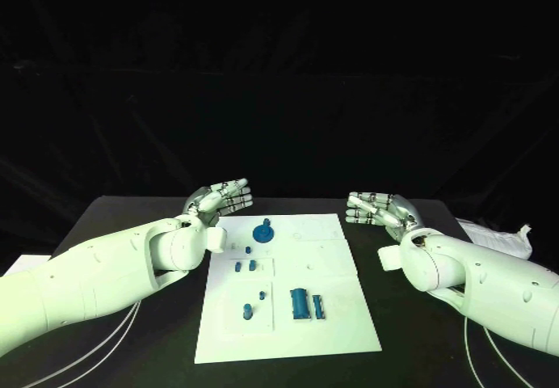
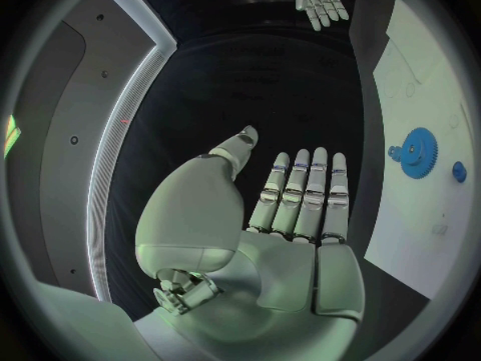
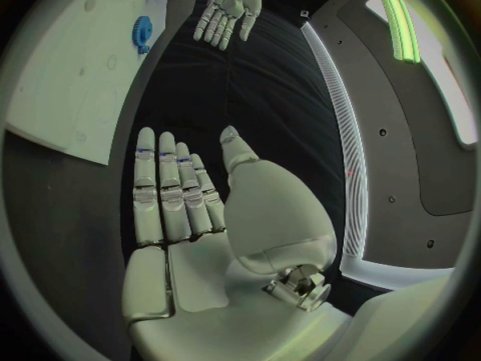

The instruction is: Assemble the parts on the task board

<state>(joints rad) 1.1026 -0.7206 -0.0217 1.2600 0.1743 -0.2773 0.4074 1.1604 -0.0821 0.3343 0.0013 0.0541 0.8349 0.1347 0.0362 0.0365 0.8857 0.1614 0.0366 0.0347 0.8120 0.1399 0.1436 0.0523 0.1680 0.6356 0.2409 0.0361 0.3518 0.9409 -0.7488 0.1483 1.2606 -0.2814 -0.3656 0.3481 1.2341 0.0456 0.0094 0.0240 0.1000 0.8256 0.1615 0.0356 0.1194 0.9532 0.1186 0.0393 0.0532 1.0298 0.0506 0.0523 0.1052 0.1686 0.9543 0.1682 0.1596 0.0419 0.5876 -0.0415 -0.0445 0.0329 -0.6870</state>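
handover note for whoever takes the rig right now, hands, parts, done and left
Left hand: open, holding nothing, at the task board's far left corner.
Right hand: open, holding nothing, at its far right corner.
Parts on the board: blue gear near the far edge, small blue pieces mid-left, a larger blue block and a slim piece nearer the robot, with two more small pieces to their left.
Done: nothing that can be judged from here; neither hand touches a part.
Left: apparently the whole assembly.

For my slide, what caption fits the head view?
Both open hands, left hand and right hand, flank the white task board holding blue parts.
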